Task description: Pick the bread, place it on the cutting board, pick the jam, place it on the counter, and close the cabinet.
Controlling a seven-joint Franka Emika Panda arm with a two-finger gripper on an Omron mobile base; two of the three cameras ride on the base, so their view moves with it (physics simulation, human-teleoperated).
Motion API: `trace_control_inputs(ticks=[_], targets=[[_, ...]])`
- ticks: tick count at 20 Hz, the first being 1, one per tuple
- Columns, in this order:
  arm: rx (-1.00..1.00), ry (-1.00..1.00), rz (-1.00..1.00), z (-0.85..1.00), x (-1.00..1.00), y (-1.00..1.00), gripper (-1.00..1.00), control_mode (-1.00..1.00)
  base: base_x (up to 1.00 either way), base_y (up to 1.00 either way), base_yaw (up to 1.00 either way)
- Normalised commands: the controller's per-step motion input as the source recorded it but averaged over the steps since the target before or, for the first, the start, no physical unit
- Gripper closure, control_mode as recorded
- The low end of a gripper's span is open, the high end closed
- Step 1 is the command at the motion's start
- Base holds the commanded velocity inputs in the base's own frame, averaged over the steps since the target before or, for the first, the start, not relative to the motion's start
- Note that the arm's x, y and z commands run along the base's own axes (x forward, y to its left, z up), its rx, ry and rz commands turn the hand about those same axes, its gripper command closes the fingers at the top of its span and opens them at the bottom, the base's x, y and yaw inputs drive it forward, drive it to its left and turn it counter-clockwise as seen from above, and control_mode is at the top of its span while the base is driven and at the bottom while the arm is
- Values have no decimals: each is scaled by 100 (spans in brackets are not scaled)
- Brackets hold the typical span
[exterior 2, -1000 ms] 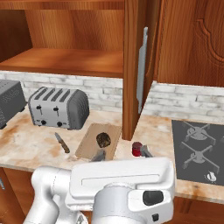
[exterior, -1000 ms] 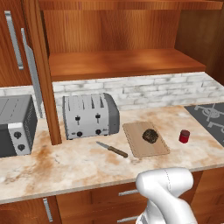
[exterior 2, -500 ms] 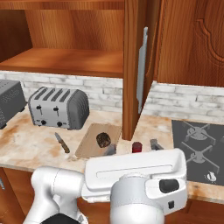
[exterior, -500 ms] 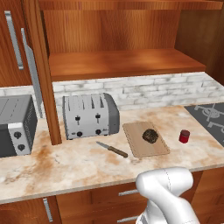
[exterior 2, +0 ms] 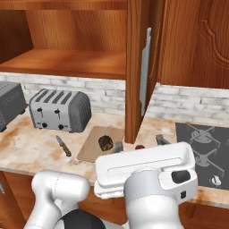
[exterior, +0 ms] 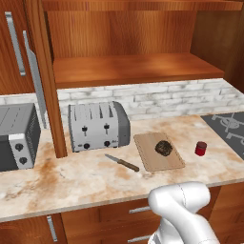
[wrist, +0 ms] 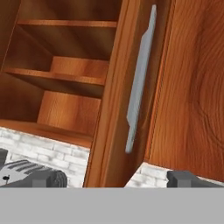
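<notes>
left base view, nearest first: the arm's white elbow rises at the lower right, in front of the drawers. on the counter (exterior: 86, 178) a knife (exterior: 122, 163) lies left of the cutting board (exterior: 151, 162). the bread (exterior: 163, 147) sits on the far right part of the board, and the jam (exterior: 200, 148) stands upright on the counter to the board's right, apart from it. farther back stand a toaster (exterior: 97, 125) and, at the left edge, a toaster oven (exterior: 16, 136). the cabinet (exterior: 133, 66) hangs open above, its left door (exterior: 45, 76) swung out toward the camera.

right base view gives the other side: the wrist and hand block the near middle, with the gripper (exterior 2: 137, 144) raised over the counter's near edge, its fingers spread wide and holding nothing. just past them a sliver of the jam (exterior 2: 140, 146) peeks over the hand, with the bread (exterior 2: 105, 142) to the left on the board (exterior 2: 89, 150). the cabinet's right door (exterior 2: 136, 67) stands edge-on, its silver handle (exterior 2: 145, 71) facing right. a stovetop (exterior 2: 203, 147) lies at the far right.

hand view, tilted upward, looks at that door edge (wrist: 118, 100) and handle (wrist: 140, 78), with bare shelves (wrist: 57, 76) to the left. the two dark fingertips (wrist: 39, 178) sit far apart at the bottom.
</notes>
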Motion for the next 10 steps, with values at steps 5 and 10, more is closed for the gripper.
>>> trace_control_inputs(ticks=[5,10], targets=[[0,0,6,0,12,-28,-100,-100,0,0,0],[0,0,6,0,14,-20,-100,-100,0,0,0]])
